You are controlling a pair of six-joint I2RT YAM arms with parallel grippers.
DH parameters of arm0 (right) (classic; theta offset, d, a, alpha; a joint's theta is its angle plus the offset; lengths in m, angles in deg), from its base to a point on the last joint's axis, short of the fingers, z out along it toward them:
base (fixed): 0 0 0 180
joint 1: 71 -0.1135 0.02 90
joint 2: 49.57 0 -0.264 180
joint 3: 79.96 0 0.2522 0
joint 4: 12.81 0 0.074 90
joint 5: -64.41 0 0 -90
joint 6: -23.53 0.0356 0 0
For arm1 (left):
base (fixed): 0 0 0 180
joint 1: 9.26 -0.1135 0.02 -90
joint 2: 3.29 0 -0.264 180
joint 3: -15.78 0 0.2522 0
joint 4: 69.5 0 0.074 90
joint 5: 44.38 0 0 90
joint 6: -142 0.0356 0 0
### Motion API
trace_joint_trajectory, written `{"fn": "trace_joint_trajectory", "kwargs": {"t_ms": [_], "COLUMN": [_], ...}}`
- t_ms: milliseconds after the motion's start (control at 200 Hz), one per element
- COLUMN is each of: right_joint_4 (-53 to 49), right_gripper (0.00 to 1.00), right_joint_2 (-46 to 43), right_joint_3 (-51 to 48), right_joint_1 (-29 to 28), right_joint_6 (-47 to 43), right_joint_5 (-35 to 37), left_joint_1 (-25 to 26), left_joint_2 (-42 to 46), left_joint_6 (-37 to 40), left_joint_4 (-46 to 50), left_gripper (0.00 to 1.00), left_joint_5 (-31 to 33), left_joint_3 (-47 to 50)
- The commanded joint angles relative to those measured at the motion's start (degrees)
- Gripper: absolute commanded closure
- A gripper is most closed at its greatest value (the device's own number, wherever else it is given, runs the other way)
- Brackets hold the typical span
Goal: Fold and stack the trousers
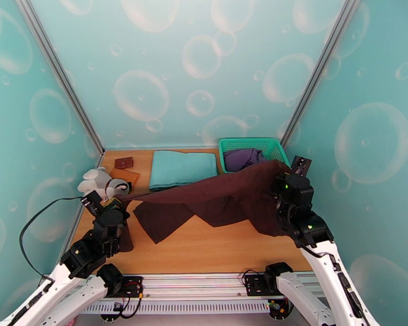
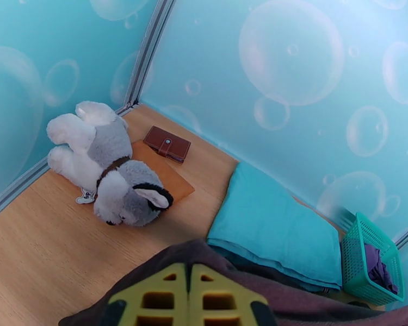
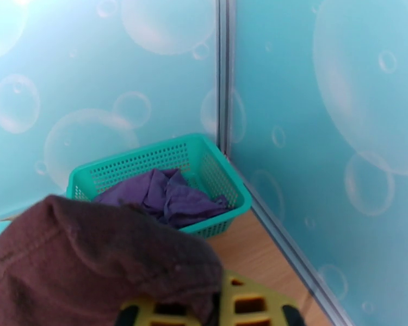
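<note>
Both jaws, at nine and three o'clock, pinch the trousers (image 1: 220, 194) taut (spreading step, likely); next: lay them flat.

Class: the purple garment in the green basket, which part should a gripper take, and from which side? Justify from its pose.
Probably a raised fold near the middle of the purple garment, from straight above: the walls of the green basket close off every side, and the crumpled cloth stands up in ridges that could be pinched.
</note>
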Motion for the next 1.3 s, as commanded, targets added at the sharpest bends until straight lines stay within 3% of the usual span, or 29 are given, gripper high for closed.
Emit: {"fn": "trace_joint_trajectory", "kwargs": {"t_ms": [0, 145, 215, 360, 500, 595, 805, 1110, 1295], "right_joint_4": [17.55, 26.47, 27.00, 28.86, 33.28, 33.29, 35.38, 35.79, 36.20], "right_gripper": [1.00, 1.00, 1.00, 1.00, 1.00, 1.00, 1.00, 1.00, 1.00], "right_joint_2": [-0.37, 0.61, 0.91, -0.13, -3.70, -4.74, -7.56, -8.43, -9.83], "right_joint_3": [-1.52, -1.58, -1.70, -7.12, -12.62, -13.46, -15.48, -16.19, -17.01], "right_joint_1": [1.95, 3.90, 4.24, 6.44, 14.09, 17.76, 20.86, 21.03, 23.12], "right_joint_6": [-7.14, -8.30, -8.61, -9.75, -4.07, -1.42, 2.39, 3.83, 4.73], "right_joint_5": [0.72, -1.73, -2.15, 8.06, 4.47, 2.93, -0.18, -0.65, 4.57], "left_joint_1": [-0.90, -0.97, -0.99, -0.94, -0.15, 3.54, 13.18, 14.43, 14.50], "left_joint_2": [-1.41, -0.27, 0.56, 0.36, -5.93, -8.53, -5.11, -0.27, 3.63], "left_joint_6": [0.12, 0.82, 0.30, 0.70, -0.38, -1.46, -4.61, -7.52, -6.13], "left_joint_4": [1.00, 1.04, 1.96, 0.28, -2.83, -6.77, -7.41, -1.80, -3.07], "left_gripper": [1.00, 1.00, 1.00, 0.91, 0.89, 0.92, 0.98, 1.00, 0.77], "left_joint_5": [3.19, 3.08, -0.45, -18.49, -34.73, -40.67, -39.90, -35.15, -39.41], "left_joint_3": [-1.78, -2.83, -2.93, 0.80, 3.10, 6.35, 8.52, 10.13, 10.72]}}
